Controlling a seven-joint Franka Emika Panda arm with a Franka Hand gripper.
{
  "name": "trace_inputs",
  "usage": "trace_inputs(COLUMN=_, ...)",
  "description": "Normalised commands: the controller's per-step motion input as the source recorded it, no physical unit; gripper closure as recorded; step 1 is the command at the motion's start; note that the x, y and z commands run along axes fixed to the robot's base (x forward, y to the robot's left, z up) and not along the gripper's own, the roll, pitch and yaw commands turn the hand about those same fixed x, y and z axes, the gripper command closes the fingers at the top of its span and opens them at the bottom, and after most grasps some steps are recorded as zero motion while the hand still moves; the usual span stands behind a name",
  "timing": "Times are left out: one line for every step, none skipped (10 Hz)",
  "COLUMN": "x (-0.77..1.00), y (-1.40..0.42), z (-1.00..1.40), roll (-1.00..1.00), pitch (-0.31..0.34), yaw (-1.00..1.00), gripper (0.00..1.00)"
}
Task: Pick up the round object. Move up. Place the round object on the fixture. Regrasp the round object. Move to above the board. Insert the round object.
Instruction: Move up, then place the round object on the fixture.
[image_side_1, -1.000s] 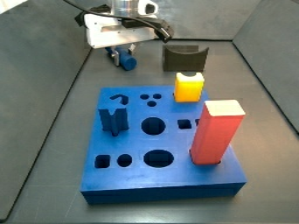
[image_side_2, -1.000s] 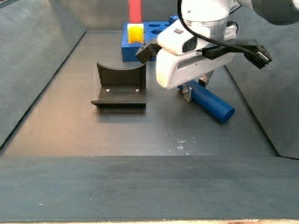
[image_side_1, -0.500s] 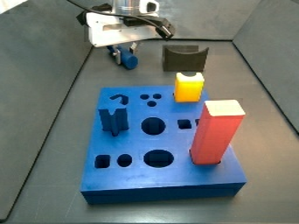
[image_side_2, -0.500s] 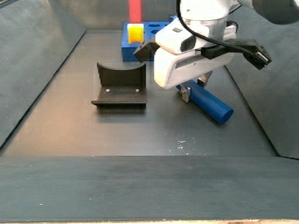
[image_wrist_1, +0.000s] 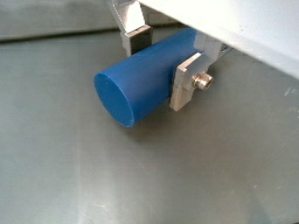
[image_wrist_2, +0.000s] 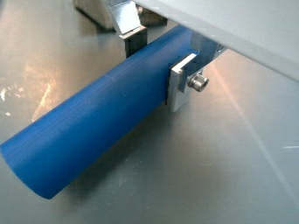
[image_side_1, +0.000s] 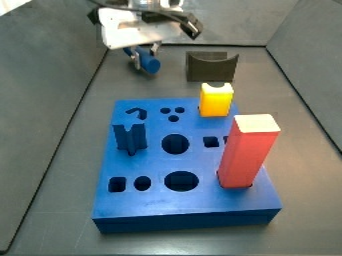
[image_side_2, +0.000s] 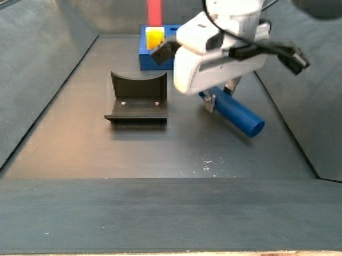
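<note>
Gripper (image_wrist_2: 162, 59): jaws clamped on round object (image_wrist_2: 100, 113). Board (image_side_1: 187, 158): side views only; fixture: side views and second wrist view.

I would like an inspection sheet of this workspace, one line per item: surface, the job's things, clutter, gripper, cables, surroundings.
Surface: dark grey floor, bare in front.
Round object: blue cylinder between the fingers, near one end; in a side view it hangs tilted.
Fixture: dark bracket, nothing on it.
Board: blue slab; several holes open.
Clutter: red block and yellow cube on the board.
Gripper: behind the board, shut on the cylinder.
Cables: black cable by the wrist.
Surroundings: grey walls.
</note>
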Motion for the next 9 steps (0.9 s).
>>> trace_inputs(x=-0.02, y=-0.03, z=0.79, roll=0.0, pitch=0.071, yaw=-0.02, gripper=1.0)
trace_inputs(x=-0.02, y=-0.01, z=0.6, roll=0.01, pitch=0.066, yaw=-0.02, gripper=1.0)
trace_inputs(x=-0.02, y=-0.01, z=0.44, roll=0.02, pitch=0.055, yaw=-0.02, gripper=1.0)
trace_inputs(x=-0.02, y=0.0, z=0.23, roll=0.03, pitch=0.045, yaw=-0.02, gripper=1.0)
trace_inputs(x=0.0, y=0.0, z=1.0, roll=0.0, pitch=0.0, yaw=0.0, gripper=1.0)
trace_inputs(x=0.0, y=0.0, z=1.0, roll=0.01, pitch=0.0, yaw=0.0, gripper=1.0)
trace_inputs(x=0.0, y=0.0, z=1.0, roll=0.01, pitch=0.012, yaw=0.0, gripper=1.0)
trace_inputs(x=-0.01, y=0.01, z=1.0, roll=0.02, pitch=0.018, yaw=0.0, gripper=1.0)
trace_inputs(x=-0.01, y=0.01, z=1.0, roll=0.02, pitch=0.025, yaw=-0.01, gripper=1.0)
